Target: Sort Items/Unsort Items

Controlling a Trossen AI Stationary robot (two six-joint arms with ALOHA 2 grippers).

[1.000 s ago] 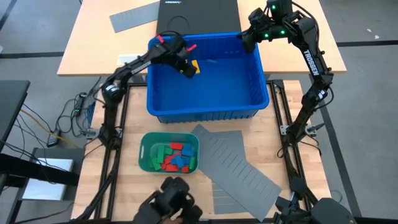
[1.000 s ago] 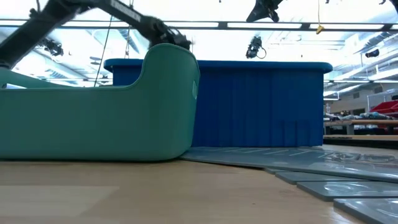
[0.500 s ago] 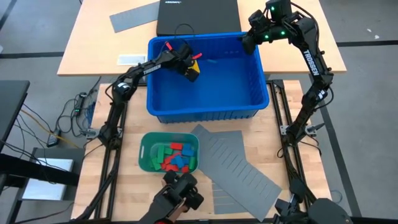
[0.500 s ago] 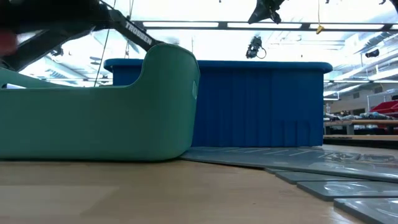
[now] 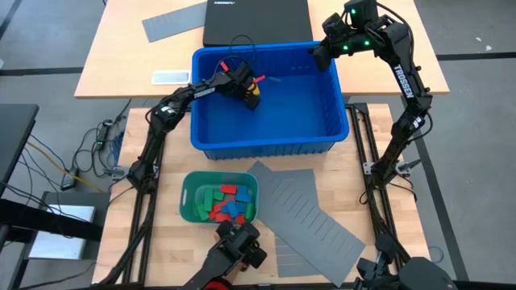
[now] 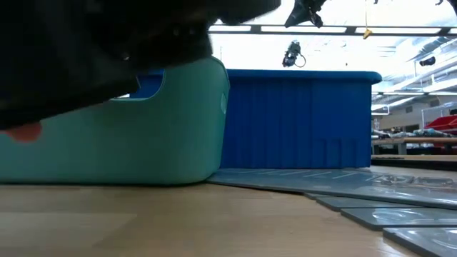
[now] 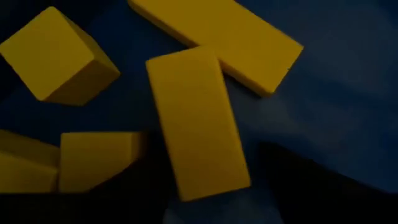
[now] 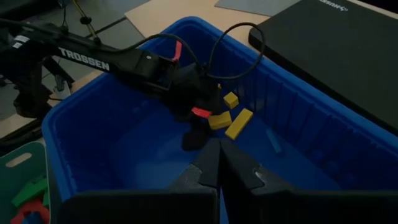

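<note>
Blue bin [image 5: 266,129] holds yellow blocks [image 7: 198,121] directly beneath the left gripper [image 5: 248,90], its fingers spread and empty. They look light, rigid, smooth; best pinched across the long flat faces.

Top-down: the left gripper [image 5: 249,90] is down inside the big blue bin [image 5: 334,121], right over some yellow blocks [image 5: 253,92]. The right gripper [image 5: 317,55] hovers at the bin's far right corner. The teal tray [image 5: 187,203] of mixed blocks [image 5: 228,201] sits beside the grey divider sheet [image 5: 310,217].
</note>
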